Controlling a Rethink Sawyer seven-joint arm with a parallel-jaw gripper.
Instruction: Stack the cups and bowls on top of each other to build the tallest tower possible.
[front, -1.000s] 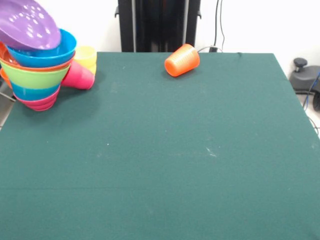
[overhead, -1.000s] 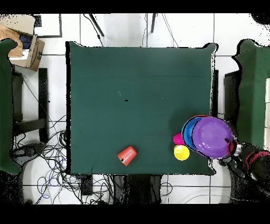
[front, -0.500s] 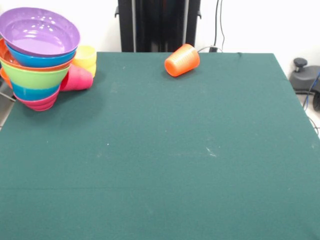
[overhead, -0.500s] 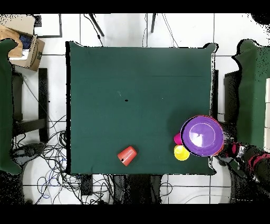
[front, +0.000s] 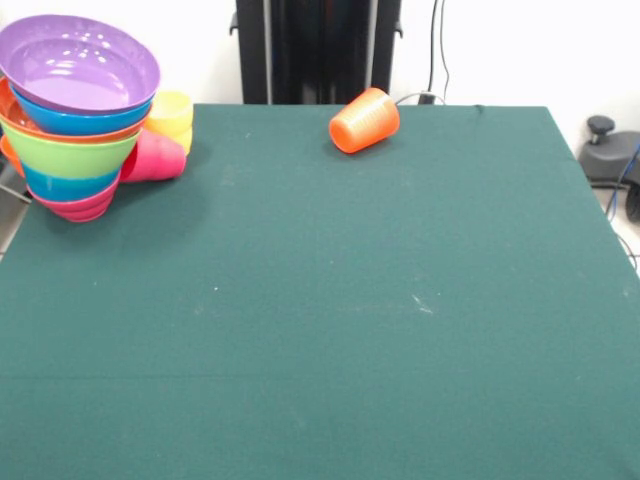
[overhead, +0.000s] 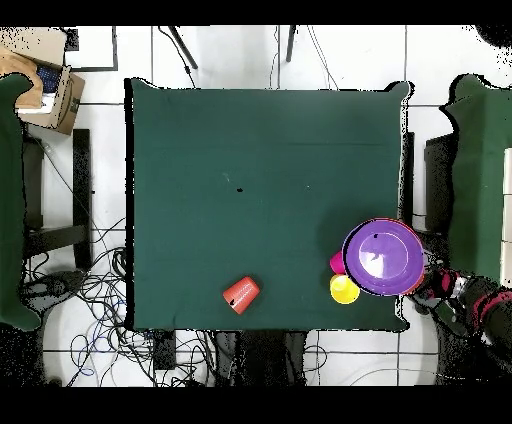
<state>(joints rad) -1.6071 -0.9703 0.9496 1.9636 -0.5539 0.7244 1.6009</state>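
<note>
Tower (front: 75, 110) of nested bowls at table (front: 320, 330) corner, purple bowl (overhead: 383, 256) on top; yellow cup (front: 172, 112) and pink cup (front: 155, 156) beside it, orange cup (front: 364, 120) on its side, well apart. Likely light, stiff, slick plastic; best gripped across ridged wall. Gripper beside the tower, state unknown

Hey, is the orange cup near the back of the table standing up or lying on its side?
On its side. The orange cup lies on the green table, its ridged wall facing up and its flat base showing.

Robotics lab/test cell: green-cloth table (overhead: 260, 170) on white tile floor (overhead: 100, 150), loose cable tangle (overhead: 85, 300) by the black robot pedestal (front: 318, 50), cardboard box (overhead: 45, 85) in corner, plain white wall behind
</note>
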